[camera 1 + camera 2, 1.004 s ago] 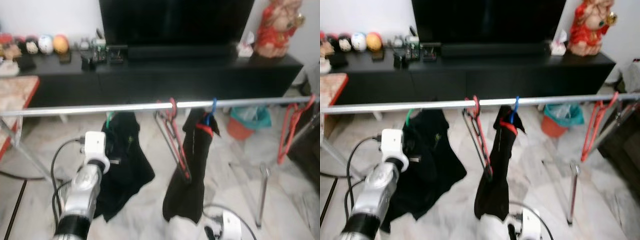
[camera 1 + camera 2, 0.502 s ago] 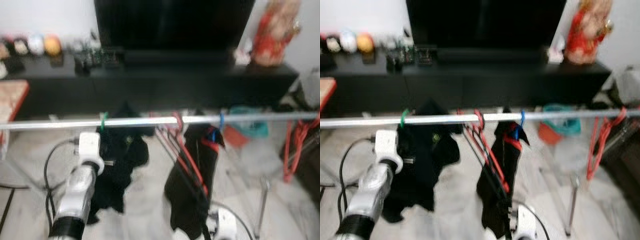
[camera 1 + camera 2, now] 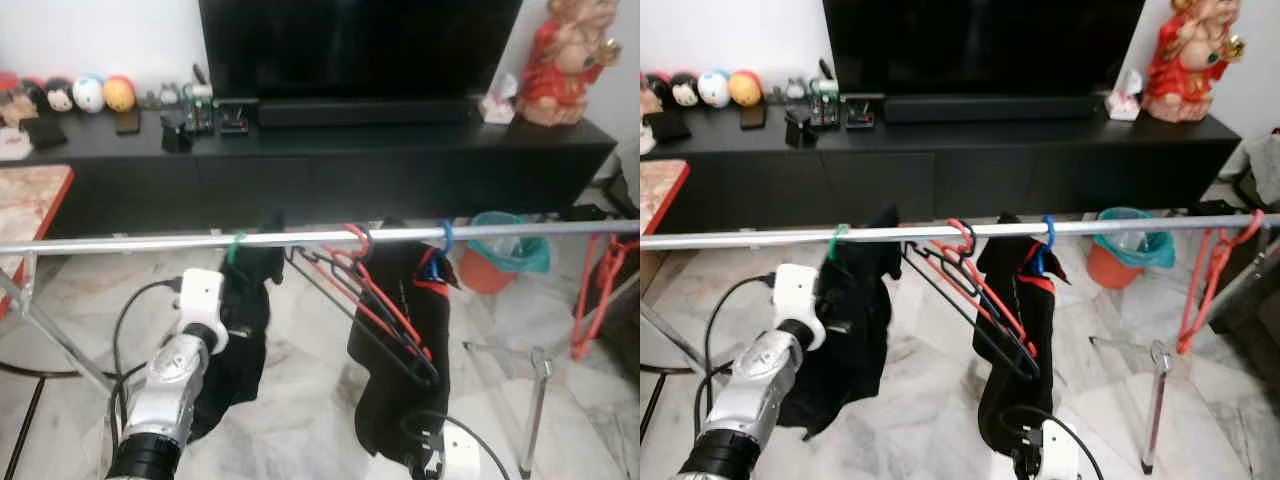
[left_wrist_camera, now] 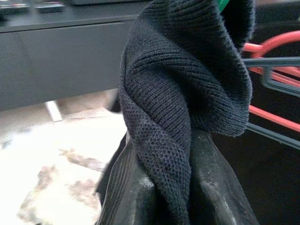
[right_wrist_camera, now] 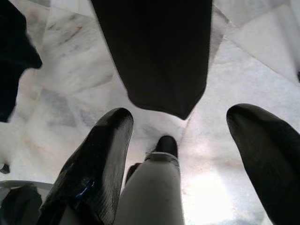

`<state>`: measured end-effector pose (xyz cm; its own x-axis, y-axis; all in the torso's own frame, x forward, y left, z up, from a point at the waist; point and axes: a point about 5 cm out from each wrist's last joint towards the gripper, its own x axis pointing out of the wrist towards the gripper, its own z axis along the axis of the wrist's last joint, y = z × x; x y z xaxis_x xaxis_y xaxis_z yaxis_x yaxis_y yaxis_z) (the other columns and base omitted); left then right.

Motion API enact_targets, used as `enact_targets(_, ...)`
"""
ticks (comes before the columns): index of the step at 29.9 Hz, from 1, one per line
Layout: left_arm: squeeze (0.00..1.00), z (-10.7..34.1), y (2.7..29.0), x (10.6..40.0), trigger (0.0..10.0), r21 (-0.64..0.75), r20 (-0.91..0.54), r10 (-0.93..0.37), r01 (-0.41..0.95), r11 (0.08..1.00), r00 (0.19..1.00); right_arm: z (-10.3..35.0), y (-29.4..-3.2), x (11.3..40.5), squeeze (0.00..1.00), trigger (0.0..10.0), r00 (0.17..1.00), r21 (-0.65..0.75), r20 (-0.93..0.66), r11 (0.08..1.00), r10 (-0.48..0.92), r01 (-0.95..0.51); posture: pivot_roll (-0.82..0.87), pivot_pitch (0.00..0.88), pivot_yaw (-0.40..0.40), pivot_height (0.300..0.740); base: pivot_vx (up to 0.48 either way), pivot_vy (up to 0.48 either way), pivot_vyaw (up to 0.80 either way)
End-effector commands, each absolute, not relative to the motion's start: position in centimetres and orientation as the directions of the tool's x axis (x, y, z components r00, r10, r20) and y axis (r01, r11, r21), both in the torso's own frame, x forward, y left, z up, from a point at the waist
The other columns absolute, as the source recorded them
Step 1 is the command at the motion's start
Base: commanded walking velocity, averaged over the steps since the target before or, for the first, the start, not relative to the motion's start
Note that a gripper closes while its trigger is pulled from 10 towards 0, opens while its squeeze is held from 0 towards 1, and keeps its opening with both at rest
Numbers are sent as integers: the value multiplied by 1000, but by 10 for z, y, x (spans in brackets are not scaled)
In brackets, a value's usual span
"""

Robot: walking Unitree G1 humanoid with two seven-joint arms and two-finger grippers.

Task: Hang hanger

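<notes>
The green hanger already has its hook over the metal rail, so the hanging itself looks done, judging by how things lie; what seems left is for the left gripper to let go of the black knitted garment that rides on that hanger and draw clear. In the left wrist view the two black fingers are pressed close on a thick fold of this knit, with cloth packed between them, so the gripper is clamped on the garment just below the rail. The right gripper hangs low beneath the rail with its fingers spread wide and nothing between them, pointing down at the marble floor and the hem of a second black garment. That second garment hangs from a blue hanger further along the rail to the robot's right, and between it and the green hanger a cluster of red and black empty hangers dangles at a slant from the rail. Near the rail's right end more red hangers hang beside the stand's leg. As for containers, an orange bucket stands on the floor behind the rail, near its right part, lined with a teal bag; what lies inside cannot be made out.
</notes>
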<state>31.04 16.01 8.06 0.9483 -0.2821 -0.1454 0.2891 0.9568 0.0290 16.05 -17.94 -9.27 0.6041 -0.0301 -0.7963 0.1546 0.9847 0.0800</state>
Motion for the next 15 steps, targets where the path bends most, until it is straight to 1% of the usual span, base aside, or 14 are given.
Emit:
enact_targets(1, 0, 98, 155, 317, 10000, 50, -101, -337, 343, 938, 936, -91, -182, 164, 0, 10000, 616, 81, -787, 983, -39, 166, 33, 0, -30, 728, 0, 0, 0)
enact_targets(3, 0, 97, 152, 319, 10000, 63, -126, -366, 376, 925, 922, -91, -181, 164, 0, 10000, 617, 85, -786, 982, -39, 170, 33, 0, -29, 728, 0, 0, 0)
enact_targets(8, 0, 95, 149, 324, 10000, 91, -151, -366, 381, 920, 918, -91, -181, 164, 0, 10000, 618, 89, -786, 981, -36, 170, 34, 0, -27, 728, 0, 0, 0)
enact_targets(15, 0, 97, 147, 335, 10000, 78, -155, -293, 308, 948, 943, -91, -180, 165, 0, 10000, 619, 94, -785, 981, -34, 173, 30, 0, -26, 728, 0, 0, 0)
